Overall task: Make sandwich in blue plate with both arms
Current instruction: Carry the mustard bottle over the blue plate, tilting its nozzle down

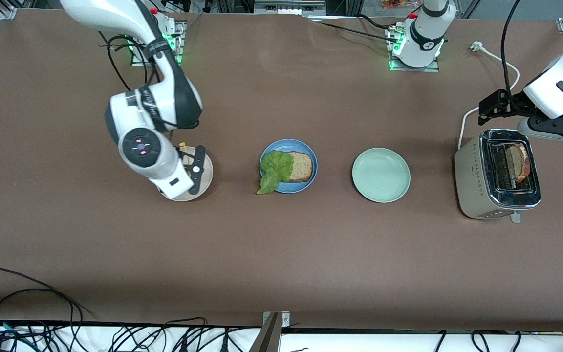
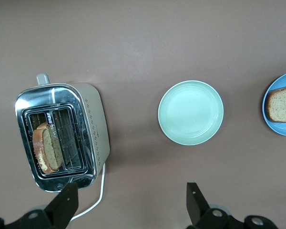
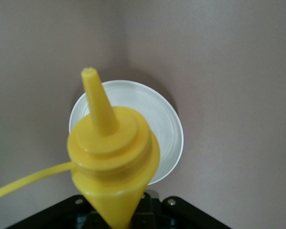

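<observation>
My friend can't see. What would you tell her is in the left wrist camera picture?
A silver toaster sits on a brown table with one bread slice in its slot. Beside it is a bare green plate, then the blue plate with another slice at the edge. The left gripper hangs above, fingers open.

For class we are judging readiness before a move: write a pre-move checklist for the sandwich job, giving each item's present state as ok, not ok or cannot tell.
1. Blue plate holds the first bread slice with the lettuce leaf on it: ok.
2. Second bread slice stands up out of the toaster slot, reachable: ok.
3. Left gripper has its fingers open, over the table beside the toaster: ok.
4. Right gripper is shut on the yellow squeeze bottle, over the beige plate: ok.
5. Pale green plate sits apart from the blue plate, with nothing on it: ok.
6. Sauce on the lettuce: none yet, not ok.
</observation>
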{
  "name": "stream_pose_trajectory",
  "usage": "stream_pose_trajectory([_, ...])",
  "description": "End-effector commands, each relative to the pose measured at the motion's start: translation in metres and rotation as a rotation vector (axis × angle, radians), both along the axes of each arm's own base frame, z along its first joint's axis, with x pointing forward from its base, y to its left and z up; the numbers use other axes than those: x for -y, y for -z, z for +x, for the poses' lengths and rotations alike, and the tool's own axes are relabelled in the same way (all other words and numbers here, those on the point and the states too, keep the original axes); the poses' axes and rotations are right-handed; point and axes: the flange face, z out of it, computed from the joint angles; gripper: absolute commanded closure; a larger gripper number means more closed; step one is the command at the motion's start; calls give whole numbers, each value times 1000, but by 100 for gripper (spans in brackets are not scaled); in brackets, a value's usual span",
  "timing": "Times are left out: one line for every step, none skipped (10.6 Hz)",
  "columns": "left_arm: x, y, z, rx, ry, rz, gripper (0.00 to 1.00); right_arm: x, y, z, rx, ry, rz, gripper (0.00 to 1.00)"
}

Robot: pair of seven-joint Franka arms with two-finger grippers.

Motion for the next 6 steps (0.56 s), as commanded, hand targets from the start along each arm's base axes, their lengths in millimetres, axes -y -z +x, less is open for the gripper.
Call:
stream_pose_trajectory([-1,-5,0,10,20,-17,0,-64,14,-9,74,-115,-156,93])
stream_pose_trajectory([-1,-5,0,10,20,-17,0,-80,19,-14,95,-166,-199,92])
stream_pose_trajectory([-2,-5,0,10,19,-17,0,-92,25,-18,101,-182,-209,93])
stream_pose_trajectory([-1,-5,0,10,20,-17,0,-104,29,-14,114,-189,-206,93])
stream_pose_trajectory([-1,-5,0,10,20,-17,0,-131,38,-23,118,-231,-214,93])
stream_pose_trajectory([-1,-5,0,10,20,-19,0,-159,44,-41,132,-291,-256,93])
